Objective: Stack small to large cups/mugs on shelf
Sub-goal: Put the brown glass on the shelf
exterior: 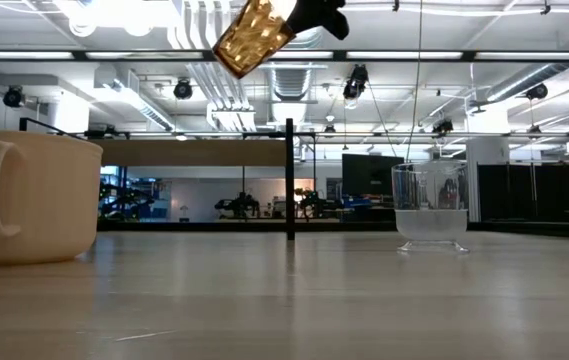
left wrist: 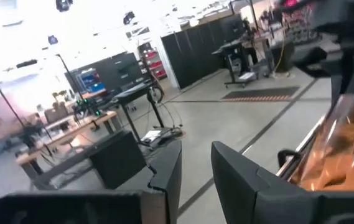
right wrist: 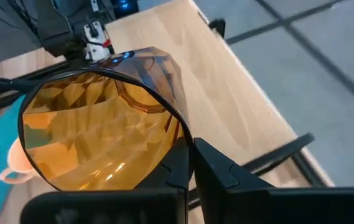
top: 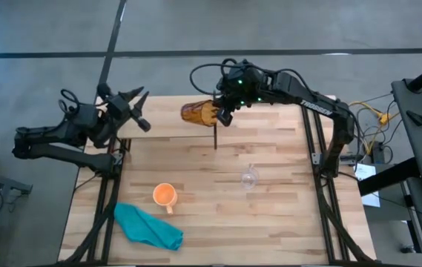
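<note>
My right gripper (top: 222, 111) is shut on the amber tumbler (top: 196, 113) and holds it in the air over the pale shelf board (top: 262, 119) at the table's far edge. The low view shows the tumbler (exterior: 254, 35) high up and tilted. The orange mug (top: 165, 195) and the tiny clear glass cup (top: 249, 178) stand upright on the tabletop, seen also as mug (exterior: 29, 195) and cup (exterior: 431, 205). My left gripper (top: 140, 111) waits open by the shelf's left end and touches nothing. My right gripper holds the tumbler by its rim (right wrist: 181, 134), the wall pinched with one finger (right wrist: 175, 163) inside the mouth and the other (right wrist: 223, 169) outside. The fingers come from the table's right. The tumbler is lifted clear and lies tilted, its base pointing toward the table's left.
A teal cloth (top: 147, 226) lies crumpled near the table's near left corner. A thin black post (top: 215, 137) stands at the shelf's near edge, seen upright in the low view (exterior: 290, 180). Black frame rods run along the table's left and right sides.
</note>
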Motion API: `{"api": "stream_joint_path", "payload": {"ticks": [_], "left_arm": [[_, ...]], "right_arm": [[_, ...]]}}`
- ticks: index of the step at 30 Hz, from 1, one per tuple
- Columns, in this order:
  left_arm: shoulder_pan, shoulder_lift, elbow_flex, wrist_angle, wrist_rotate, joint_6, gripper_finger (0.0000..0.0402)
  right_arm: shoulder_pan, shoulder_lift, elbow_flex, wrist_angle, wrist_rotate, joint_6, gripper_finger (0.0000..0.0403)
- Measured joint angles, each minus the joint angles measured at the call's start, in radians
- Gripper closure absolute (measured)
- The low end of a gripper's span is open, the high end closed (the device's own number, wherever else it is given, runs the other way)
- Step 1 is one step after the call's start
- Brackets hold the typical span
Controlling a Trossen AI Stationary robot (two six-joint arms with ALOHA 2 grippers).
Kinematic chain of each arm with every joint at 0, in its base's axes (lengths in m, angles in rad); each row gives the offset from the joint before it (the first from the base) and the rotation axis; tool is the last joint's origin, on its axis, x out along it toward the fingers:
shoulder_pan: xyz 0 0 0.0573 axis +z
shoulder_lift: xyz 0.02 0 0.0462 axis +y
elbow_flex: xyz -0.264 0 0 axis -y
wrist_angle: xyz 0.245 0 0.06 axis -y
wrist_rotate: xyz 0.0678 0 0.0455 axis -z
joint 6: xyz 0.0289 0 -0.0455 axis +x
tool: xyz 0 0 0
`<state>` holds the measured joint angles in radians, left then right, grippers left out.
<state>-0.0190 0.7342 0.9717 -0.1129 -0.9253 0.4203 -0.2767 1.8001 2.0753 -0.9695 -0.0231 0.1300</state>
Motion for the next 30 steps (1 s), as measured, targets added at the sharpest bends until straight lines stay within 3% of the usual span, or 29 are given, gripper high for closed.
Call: {"api": "stream_joint_path", "payload": {"ticks": [12, 20, 30], "left_arm": [[0.000, 0.057, -0.002, 0.000, 0.000, 0.032, 0.0327], [0.000, 0.069, -0.005, 0.000, 0.000, 0.031, 0.0327], [0.000, 0.112, -0.030, 0.001, 0.000, -0.082, 0.0327]], "right_arm": [[-0.028, 0.151, 0.285, -0.246, -0.015, -0.088, 0.0394], [-0.054, 0.189, 0.273, -0.357, -0.070, -0.122, 0.0394], [-0.053, 0.202, 0.273, -0.246, -0.071, -0.130, 0.0394]]}}
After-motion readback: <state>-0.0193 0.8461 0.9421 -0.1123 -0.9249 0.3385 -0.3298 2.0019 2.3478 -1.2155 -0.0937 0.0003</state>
